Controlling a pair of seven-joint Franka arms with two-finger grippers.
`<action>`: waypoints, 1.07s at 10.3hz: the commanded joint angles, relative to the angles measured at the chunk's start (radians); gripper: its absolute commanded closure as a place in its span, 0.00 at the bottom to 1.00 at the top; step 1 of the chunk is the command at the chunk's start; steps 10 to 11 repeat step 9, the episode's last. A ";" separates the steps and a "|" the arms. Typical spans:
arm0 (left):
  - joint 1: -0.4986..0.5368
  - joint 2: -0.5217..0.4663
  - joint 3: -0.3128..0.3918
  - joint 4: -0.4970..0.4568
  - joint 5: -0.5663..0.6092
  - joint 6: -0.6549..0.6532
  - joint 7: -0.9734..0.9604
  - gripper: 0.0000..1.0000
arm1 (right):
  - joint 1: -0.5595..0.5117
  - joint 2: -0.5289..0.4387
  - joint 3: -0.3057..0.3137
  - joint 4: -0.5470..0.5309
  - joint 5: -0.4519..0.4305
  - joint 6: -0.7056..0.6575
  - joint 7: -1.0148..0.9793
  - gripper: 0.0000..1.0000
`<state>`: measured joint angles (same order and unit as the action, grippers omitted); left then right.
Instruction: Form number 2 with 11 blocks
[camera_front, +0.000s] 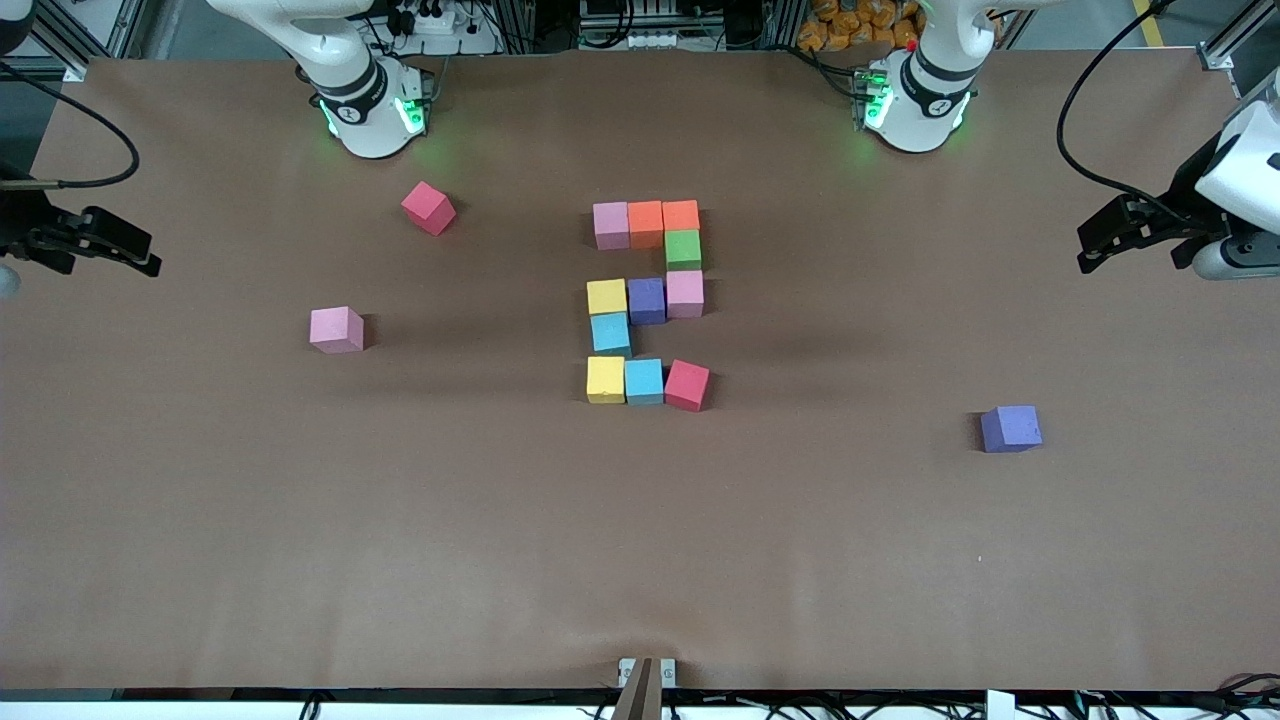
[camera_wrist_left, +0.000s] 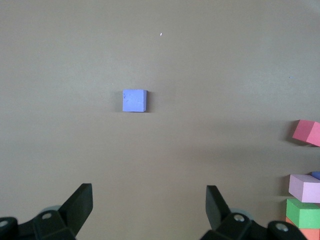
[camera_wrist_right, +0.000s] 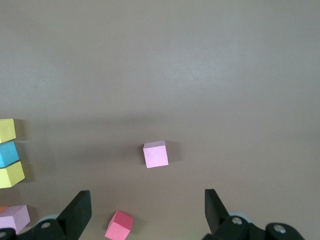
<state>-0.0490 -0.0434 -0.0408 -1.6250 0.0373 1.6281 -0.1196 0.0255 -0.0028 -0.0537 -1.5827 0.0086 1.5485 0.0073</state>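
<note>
Brown surface (camera_front: 200, 520) carries the number 2 (camera_front: 648, 305), 11 blocks complete; both arms wait, left jaws (camera_wrist_left: 149, 206) and right jaws (camera_wrist_right: 148, 209) released, empty; next: nothing.

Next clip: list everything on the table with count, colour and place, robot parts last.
number 2: eleven touching blocks at table centre; pink, orange, orange, green, pink, purple, yellow, blue, yellow, blue, red.
loose red block: one, near the right arm's base.
loose pink block: one, nearer the front camera than the red one.
loose purple block: one, toward the left arm's end.
table: one, brown.
left gripper: open, empty, over its end of the table.
right gripper: open, empty, over its own end.
</note>
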 joint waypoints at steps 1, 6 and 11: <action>-0.018 -0.020 0.016 -0.003 -0.020 0.001 -0.012 0.00 | 0.011 -0.006 -0.005 0.003 0.005 0.007 0.005 0.00; -0.032 -0.021 0.026 -0.003 -0.025 0.001 -0.008 0.00 | 0.020 -0.005 -0.005 0.000 0.005 0.008 0.005 0.00; -0.037 -0.009 0.054 -0.006 -0.075 0.006 -0.023 0.00 | 0.021 -0.005 -0.005 0.000 0.005 0.008 0.005 0.00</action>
